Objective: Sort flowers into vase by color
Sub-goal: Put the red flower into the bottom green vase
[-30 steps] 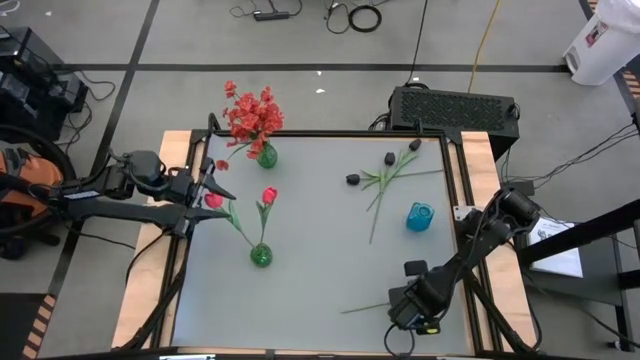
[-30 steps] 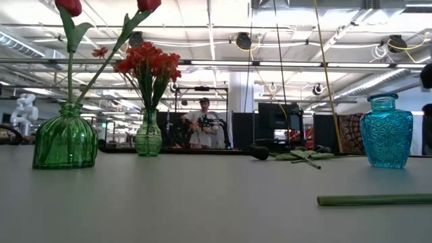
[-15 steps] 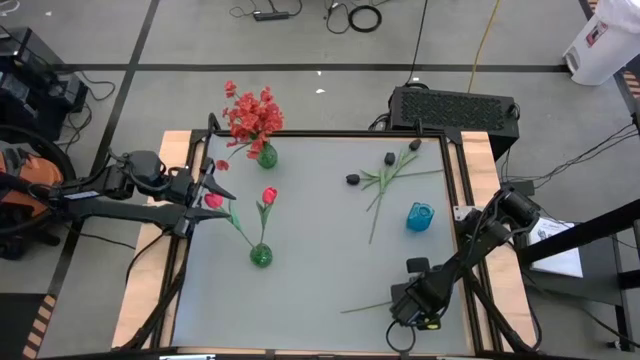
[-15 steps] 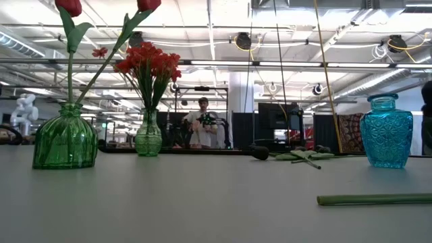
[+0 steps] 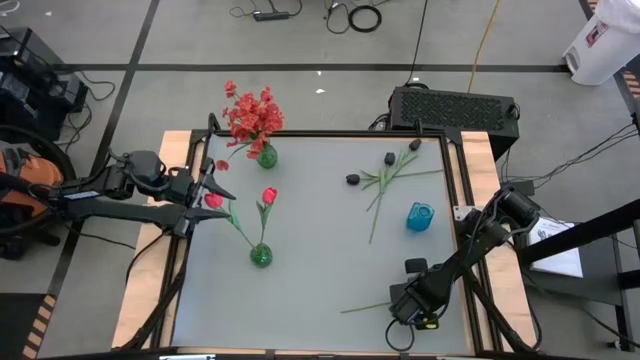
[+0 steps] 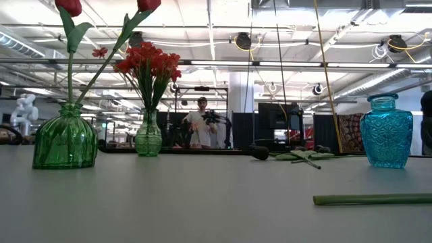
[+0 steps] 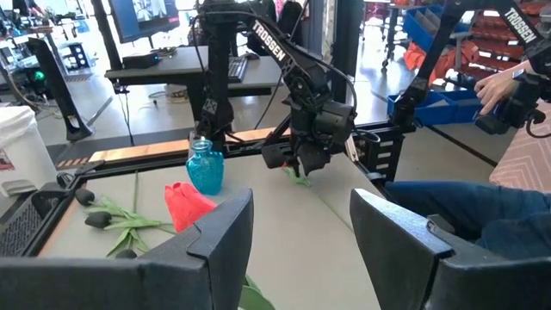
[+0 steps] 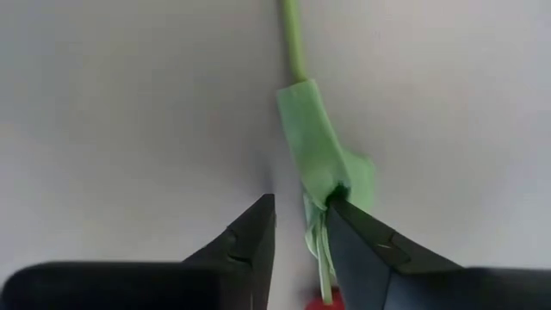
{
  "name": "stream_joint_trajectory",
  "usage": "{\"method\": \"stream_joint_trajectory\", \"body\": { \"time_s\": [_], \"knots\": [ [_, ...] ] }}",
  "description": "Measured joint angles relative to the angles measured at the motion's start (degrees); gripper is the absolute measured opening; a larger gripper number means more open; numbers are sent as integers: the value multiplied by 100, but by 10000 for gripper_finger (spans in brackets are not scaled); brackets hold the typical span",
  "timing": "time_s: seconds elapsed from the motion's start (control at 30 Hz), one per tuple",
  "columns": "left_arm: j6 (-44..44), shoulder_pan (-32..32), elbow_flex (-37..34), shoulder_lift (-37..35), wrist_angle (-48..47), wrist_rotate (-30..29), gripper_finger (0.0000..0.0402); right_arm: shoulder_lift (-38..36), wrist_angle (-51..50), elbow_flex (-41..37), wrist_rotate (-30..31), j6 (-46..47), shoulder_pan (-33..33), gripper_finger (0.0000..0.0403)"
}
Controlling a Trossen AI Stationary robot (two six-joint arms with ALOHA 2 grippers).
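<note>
1. The left gripper [image 5: 215, 186] waits at the worktop's [image 5: 320, 260] left edge, its fingers [image 7: 225, 226] spread apart with nothing between them.
2. Just beside it, two red tulip buds [image 5: 268, 195] already stand in the near green vase [image 5: 260, 255]. Behind, the red blossom sprays [image 5: 250, 112] fill the far green vase [image 5: 266, 155].
3. Right of centre, the black blooms [image 5: 353, 179] lie loose on the worktop with their stems crossed, near the empty blue vase [image 5: 419, 216].
4. At the near right, a lone flower stem [image 5: 365, 306] lies flat. The right gripper [image 5: 412, 305] is down at its bloom end. In the right wrist view the fingers [image 8: 250, 237] sit narrowly apart astride the stem and leaf [image 8: 323, 155], a bit of red showing just below. Whether they are actually pinching it I cannot tell.
5. The flower looks very light, with a thin, springy stem that will sag and swing when lifted. The leaf is soft and would slip or crumple. The firmer hold, in my judgement, is on the bare stem just below the bloom.
</note>
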Motion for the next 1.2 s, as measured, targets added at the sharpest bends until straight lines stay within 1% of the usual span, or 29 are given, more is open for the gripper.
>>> {"method": "stream_joint_trajectory", "body": {
  "time_s": [0.13, 0.3, 0.33, 0.67, 0.87, 1.07, 1.2],
  "knots": [
    [-2, 2, 0, 0, 0, 0, 203, 0, 11, 0, -4, 11, 0, 74],
    [-2, 0, 0, 0, -1, 0, 203, 0, 11, 0, -20, 21, 0, 15],
    [-2, 2, 0, 0, -1, 0, 203, 0, 13, 0, -26, 23, 0, 8],
    [-17, 0, 0, 0, -14, 0, 203, -2, 10, 21, -49, 173, 0, 1],
    [-15, 1, 0, 0, 46, 2, 203, -2, -90, 317, -11, 229, -120, 0],
    [11, 1, 0, -1, 91, -22, 203, -2, -159, 774, 452, 322, -340, 0],
    [15, 1, 0, -5, 240, -26, 203, -2, -370, 1152, 896, 330, -500, 0]
  ]
}}
